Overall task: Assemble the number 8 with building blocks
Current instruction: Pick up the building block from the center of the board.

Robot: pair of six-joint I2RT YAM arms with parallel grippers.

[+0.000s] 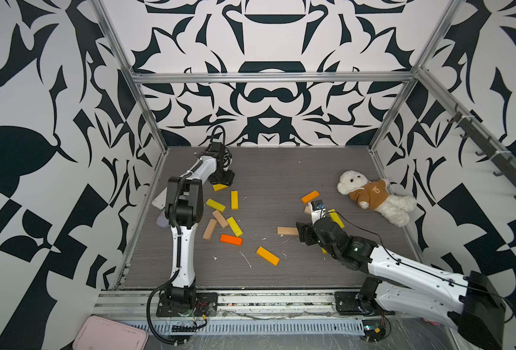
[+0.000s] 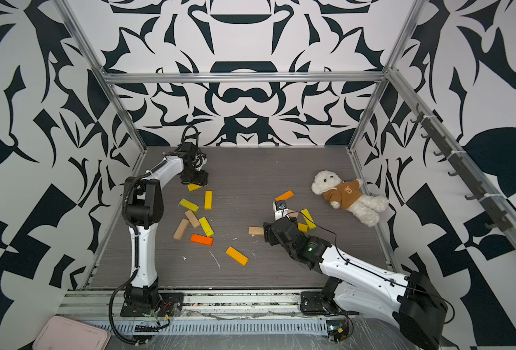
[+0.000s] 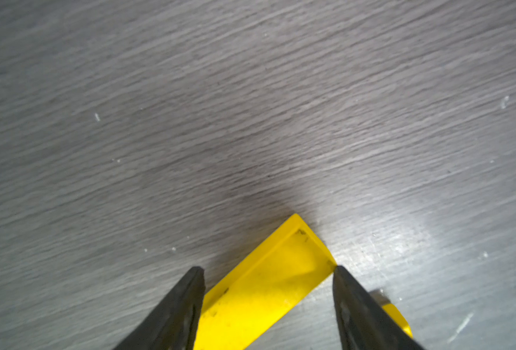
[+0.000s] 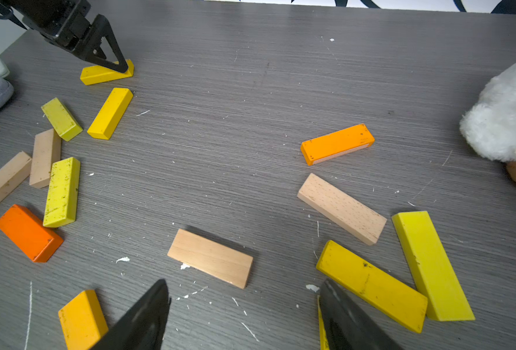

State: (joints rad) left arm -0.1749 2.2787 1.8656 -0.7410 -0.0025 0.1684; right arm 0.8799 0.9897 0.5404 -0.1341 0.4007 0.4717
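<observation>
White-shelled arms, black joints, looping black cables, dark tapered gripper fingers, green status light

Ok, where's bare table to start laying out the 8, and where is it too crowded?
Free: the wide middle of the table, between the yellow block and the orange block, back to the far wall; also the near strip in front of the amber block. Crowded: the block cluster by the left arm, and the blocks around the right gripper.
</observation>
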